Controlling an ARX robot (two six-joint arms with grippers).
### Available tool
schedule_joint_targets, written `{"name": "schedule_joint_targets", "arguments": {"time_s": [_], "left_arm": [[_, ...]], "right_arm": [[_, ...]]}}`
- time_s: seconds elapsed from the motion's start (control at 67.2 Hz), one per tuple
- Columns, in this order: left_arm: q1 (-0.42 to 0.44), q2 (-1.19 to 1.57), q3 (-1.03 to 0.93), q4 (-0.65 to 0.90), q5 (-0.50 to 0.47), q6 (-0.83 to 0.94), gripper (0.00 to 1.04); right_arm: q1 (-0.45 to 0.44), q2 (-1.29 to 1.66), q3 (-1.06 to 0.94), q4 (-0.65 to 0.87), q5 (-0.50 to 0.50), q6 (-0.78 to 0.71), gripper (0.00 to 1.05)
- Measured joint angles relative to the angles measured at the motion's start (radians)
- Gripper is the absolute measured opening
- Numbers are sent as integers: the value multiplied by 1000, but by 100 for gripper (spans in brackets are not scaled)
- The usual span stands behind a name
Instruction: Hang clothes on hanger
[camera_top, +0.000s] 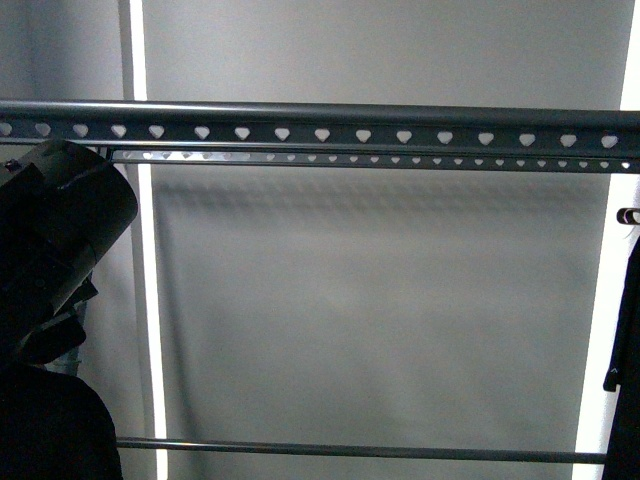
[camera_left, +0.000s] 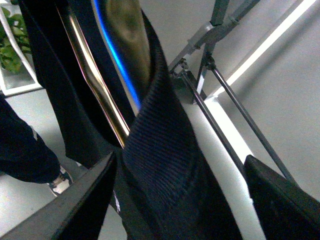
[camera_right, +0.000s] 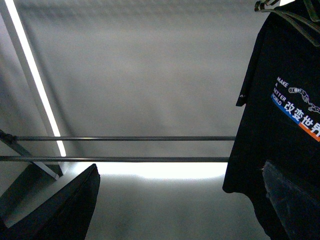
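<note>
I have the dark grey metal clothes rack (camera_top: 340, 115) straight ahead in the front view; its long top bar, punched with heart-shaped holes, runs the full width, with a thinner punched bar just behind it. My left arm (camera_top: 60, 235) sits as a dark bulk low at the left, below that bar.

The left gripper (camera_left: 180, 157) has its jaws spread; a thick band of dark ribbed fabric (camera_left: 160, 150) runs between the fingers (camera_left: 80, 200), close against one and clear of the other, so nothing is pinched. Beside the fabric I see a shoe (camera_left: 60, 184) on the floor and a green potted plant (camera_left: 12, 42).

The right gripper (camera_right: 180, 167) is also spread wide, with wall, the rack's two thin lower rails (camera_right: 125, 138) and the lower edge of a black T-shirt between the fingers. The black short-sleeved T-shirt with the white "MAKE A BETTER WORLD" print and a blue-orange band (camera_right: 265, 140) hangs from a thin hanger (camera_right: 295, 19) off to one side; one finger (camera_right: 295, 200) overlaps its lower part, and I cannot tell whether they touch.
</note>
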Motion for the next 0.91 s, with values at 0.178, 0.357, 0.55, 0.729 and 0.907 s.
{"name": "schedule_joint_targets", "arguments": {"time_s": [0.178, 0.357, 0.55, 0.729, 0.907], "left_arm": [[20, 11, 1, -8, -5, 9, 44], [24, 15, 0, 2, 4, 13, 13], [27, 14, -3, 38, 30, 22, 4], [21, -32, -40, 114, 92, 71, 4], [-32, -213, -156, 370, 190, 266, 4]], "right_arm": [[0, 0, 0, 0, 0, 0, 97], [0, 0, 0, 0, 0, 0, 97], [0, 0, 0, 0, 0, 0, 97], [0, 0, 0, 0, 0, 0, 97], [0, 0, 0, 0, 0, 0, 97]]}}
